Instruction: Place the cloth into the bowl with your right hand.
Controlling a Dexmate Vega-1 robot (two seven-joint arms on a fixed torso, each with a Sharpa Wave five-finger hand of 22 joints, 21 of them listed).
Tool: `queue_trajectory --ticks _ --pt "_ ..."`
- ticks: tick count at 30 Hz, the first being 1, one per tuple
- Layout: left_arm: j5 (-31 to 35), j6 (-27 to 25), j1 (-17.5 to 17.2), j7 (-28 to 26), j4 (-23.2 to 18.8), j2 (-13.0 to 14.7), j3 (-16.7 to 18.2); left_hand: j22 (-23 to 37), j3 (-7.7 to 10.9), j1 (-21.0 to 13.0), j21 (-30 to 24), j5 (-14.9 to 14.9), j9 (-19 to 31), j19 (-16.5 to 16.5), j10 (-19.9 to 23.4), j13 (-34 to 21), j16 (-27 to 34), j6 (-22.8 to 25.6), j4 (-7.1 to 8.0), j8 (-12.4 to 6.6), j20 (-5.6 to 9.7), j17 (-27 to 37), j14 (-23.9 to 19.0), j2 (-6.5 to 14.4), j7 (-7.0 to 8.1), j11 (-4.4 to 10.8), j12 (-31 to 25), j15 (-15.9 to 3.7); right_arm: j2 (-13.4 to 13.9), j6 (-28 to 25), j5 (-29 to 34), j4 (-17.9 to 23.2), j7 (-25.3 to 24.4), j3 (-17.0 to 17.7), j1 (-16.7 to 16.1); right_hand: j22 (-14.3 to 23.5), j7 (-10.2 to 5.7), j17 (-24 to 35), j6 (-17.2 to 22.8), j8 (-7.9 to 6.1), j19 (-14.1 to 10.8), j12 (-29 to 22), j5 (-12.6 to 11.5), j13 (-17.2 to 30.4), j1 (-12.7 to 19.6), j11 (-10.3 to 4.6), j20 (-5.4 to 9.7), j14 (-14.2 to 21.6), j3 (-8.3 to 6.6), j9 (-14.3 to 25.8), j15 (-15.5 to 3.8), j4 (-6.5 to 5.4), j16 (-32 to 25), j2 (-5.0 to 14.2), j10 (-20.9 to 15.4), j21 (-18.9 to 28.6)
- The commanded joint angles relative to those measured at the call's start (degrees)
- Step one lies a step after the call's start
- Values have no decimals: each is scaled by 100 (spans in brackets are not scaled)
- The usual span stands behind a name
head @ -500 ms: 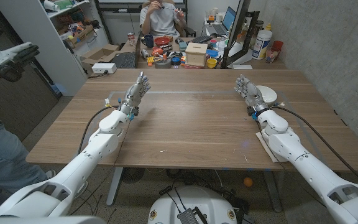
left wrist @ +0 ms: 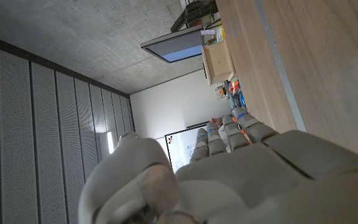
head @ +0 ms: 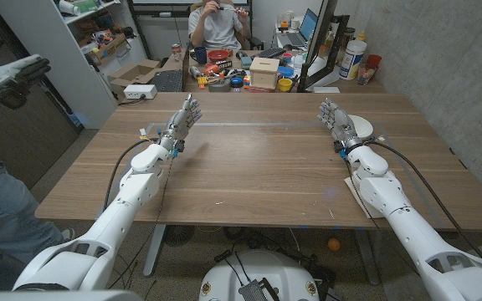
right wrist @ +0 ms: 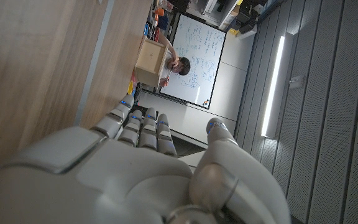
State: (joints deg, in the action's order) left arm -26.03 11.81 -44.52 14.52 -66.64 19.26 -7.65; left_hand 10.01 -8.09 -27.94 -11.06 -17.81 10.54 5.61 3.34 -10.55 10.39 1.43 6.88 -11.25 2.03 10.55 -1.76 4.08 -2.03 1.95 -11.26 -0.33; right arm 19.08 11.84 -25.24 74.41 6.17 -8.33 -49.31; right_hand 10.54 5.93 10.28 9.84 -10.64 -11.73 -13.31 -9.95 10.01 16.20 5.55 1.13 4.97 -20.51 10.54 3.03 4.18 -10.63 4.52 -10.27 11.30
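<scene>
Both hands stand empty over the wooden table [head: 258, 167], fingers apart and reaching forward: the left hand [head: 182, 121] at the upper left of the head view, the right hand [head: 335, 119] at the upper right. Just behind the right hand sits the white bowl [head: 360, 127]. The cloth lies flat on the table under my right forearm; a person's gloved hand [head: 11, 73] shows at the left edge.

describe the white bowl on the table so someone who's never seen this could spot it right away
Start at the wooden table and go to its far right part, by the concrete wall. The bowl sits just behind the right hand. It is the table's one round, plain white thing.
</scene>
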Motion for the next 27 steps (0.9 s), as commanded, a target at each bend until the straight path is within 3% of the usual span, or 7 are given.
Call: queue_trajectory --ticks 1,16,27 --pt "538 -275 26 391 54 -422 520 21 -37 -30 -23 -30 18 -14 14 -27 27 -3 14 -25 88 18 6 -6 -6 14 -23 4 -469 -350 501 534 70 532 -233 8 -37 20 35 -32 -41 -15 -43 29 50 2 11 67 -8 7 -6 16 -47 27 -71 27" --pt "745 -345 187 636 293 -639 712 21 -48 -31 -18 -43 18 -41 -3 -27 28 1 14 -22 73 18 12 16 -19 17 -17 16 -450 -370 789 1446 273 660 -572 9 -44 14 108 -58 -206 -38 -41 33 107 -26 0 251 -6 8 -19 65 -88 72 -218 90" --pt "900 -315 331 703 291 -619 771 22 -52 -37 -19 -51 19 -49 -10 -27 29 12 11 -23 69 18 19 34 -23 10 -16 30 -228 -422 894 2172 297 857 -1128 10 -59 12 167 -74 -266 -43 -35 35 128 -36 -1 309 6 9 -28 91 -89 75 -280 108"
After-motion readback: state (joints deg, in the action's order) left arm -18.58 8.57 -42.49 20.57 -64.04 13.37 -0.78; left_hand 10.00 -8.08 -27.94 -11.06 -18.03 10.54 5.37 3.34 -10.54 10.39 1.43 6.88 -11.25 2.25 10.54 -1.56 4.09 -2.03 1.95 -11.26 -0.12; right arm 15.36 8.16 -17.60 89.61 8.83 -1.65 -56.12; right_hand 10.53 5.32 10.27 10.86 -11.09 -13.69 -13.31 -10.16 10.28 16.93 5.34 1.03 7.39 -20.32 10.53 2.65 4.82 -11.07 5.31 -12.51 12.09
